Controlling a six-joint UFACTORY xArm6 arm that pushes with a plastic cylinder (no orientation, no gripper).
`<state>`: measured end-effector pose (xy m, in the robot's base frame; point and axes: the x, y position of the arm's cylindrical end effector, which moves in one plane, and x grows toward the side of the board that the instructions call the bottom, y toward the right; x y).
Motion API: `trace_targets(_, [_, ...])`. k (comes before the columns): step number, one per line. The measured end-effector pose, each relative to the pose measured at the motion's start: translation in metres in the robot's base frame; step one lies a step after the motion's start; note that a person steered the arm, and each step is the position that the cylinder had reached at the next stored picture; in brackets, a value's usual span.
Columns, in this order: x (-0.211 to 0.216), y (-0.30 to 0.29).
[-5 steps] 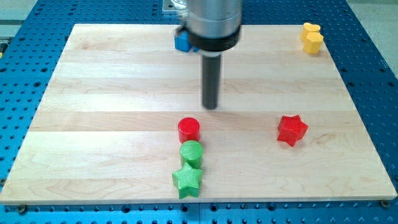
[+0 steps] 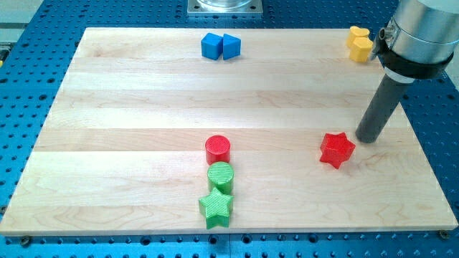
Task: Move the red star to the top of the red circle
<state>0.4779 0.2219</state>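
A pale wooden board [image 2: 143,107], built of lengthwise planks, is seen lying on a blue perforated metal table [image 2: 29,244], and a grey metal mount [image 2: 224,7] is visible beyond the middle of the board's top edge. Pale grey floor can be made out in the view's top corners. The red star [image 2: 336,150] is found in the right half of the board, nearer the bottom edge than the top. My tip [image 2: 368,137] is set down just beside the star's upper right point, very close, though whether it touches cannot be told; as a plain rod it grasps nothing. The red circle [image 2: 218,150], a short cylinder, is placed near the middle of the board's width, well apart from the star to the view's left and at about the same height. Directly below it a green cylinder [image 2: 221,175] is set, apparently touching it, and a green star [image 2: 216,207] is pressed against that one near the bottom edge. Two blue blocks [image 2: 221,46] are seen side by side near the top edge, and two yellow blocks [image 2: 359,42], a heart and a hexagon, are set together near the top right corner.
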Motion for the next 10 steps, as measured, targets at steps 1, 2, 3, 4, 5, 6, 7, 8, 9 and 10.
trace_targets(1, [0.001, -0.001])
trace_targets(2, [0.023, -0.017])
trace_targets(3, [0.043, -0.039])
trace_targets(4, [0.042, -0.059])
trace_targets(5, [0.044, -0.096])
trace_targets(6, [0.064, -0.108])
trace_targets(7, [0.111, -0.129])
trace_targets(8, [0.104, -0.146])
trace_targets(9, [0.054, -0.149])
trace_targets(10, [0.033, -0.145])
